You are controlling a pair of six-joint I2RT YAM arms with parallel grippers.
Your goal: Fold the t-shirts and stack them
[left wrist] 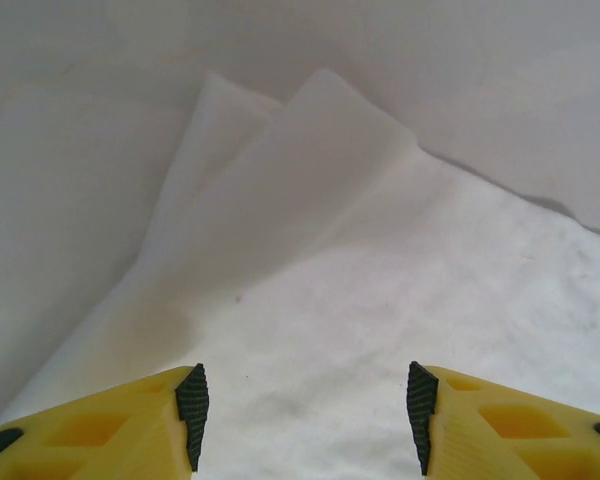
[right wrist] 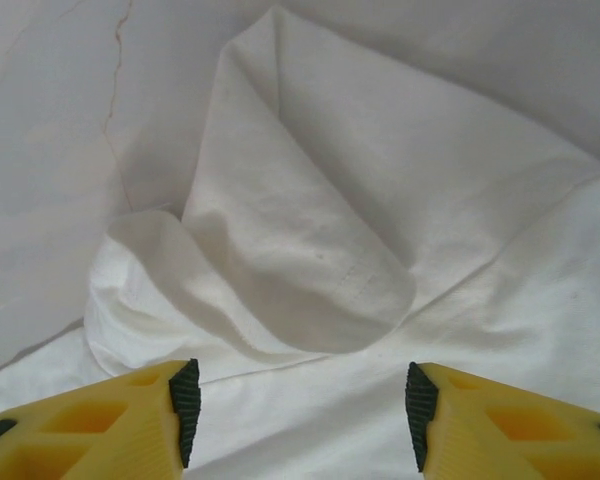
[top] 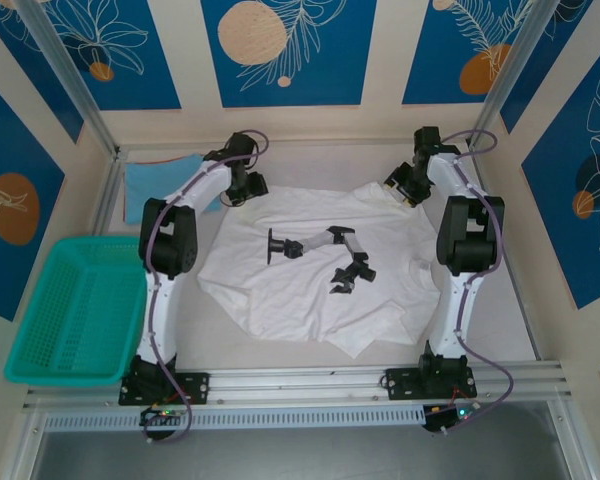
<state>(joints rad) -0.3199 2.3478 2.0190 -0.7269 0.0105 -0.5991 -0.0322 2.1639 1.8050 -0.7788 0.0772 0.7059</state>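
The white t-shirt (top: 310,290) lies spread out across the middle of the table, its black and grey chest print (top: 320,255) facing up. My left gripper (top: 250,190) hovers over the shirt's far left corner, jaws open and nothing between them. In the left wrist view the left gripper (left wrist: 305,415) faces a flat pointed fold of white cloth (left wrist: 280,180). My right gripper (top: 402,190) is open over the far right corner. In the right wrist view the right gripper (right wrist: 298,415) faces a curled-over sleeve (right wrist: 300,250). The light-blue t-shirt (top: 165,180) lies folded at the back left, behind the left arm.
A teal plastic mesh basket (top: 75,310) stands at the left edge of the table. Metal frame posts (top: 70,80) rise at the back corners. An aluminium rail (top: 310,380) runs along the near edge between the arm bases.
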